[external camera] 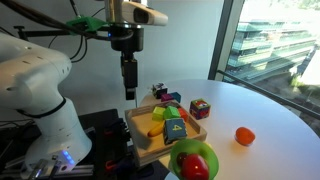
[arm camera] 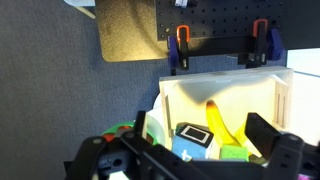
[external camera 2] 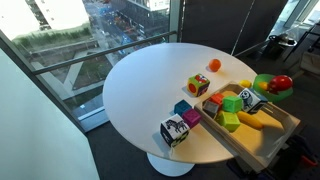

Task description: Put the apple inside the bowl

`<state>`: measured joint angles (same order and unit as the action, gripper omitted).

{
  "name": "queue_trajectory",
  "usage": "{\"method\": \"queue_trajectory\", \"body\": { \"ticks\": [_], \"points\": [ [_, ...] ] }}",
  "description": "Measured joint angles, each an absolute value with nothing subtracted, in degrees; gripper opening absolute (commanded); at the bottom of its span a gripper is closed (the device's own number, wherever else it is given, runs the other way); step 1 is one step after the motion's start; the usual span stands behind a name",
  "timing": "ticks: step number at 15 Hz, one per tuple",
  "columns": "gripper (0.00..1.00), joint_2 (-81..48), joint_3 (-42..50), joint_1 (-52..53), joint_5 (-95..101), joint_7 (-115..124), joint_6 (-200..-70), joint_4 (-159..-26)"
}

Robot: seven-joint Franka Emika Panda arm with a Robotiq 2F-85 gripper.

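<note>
Apple (external camera: 197,167) sits in the bowl (external camera: 181,151) at the tray's (external camera: 148,152) near corner, well apart from the gripper (external camera: 129,94), which hangs wide open and empty high above the tray's near end.

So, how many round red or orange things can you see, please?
3: the apple and a smaller red fruit at the bowl, and an orange ball out on the table. The tray may hide more.

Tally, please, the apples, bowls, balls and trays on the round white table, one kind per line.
red apple: 1
green bowl: 1
orange-red ball: 1
wooden tray: 1
Total: 4
</note>
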<state>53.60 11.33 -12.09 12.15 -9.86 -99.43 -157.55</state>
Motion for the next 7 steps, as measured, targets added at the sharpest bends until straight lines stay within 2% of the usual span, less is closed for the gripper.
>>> {"method": "queue_trajectory", "body": {
  "ticks": [7],
  "points": [
    [1.0,53.3,11.3,-12.0,12.2,-9.8,-99.5,-157.8]
  ]
}}
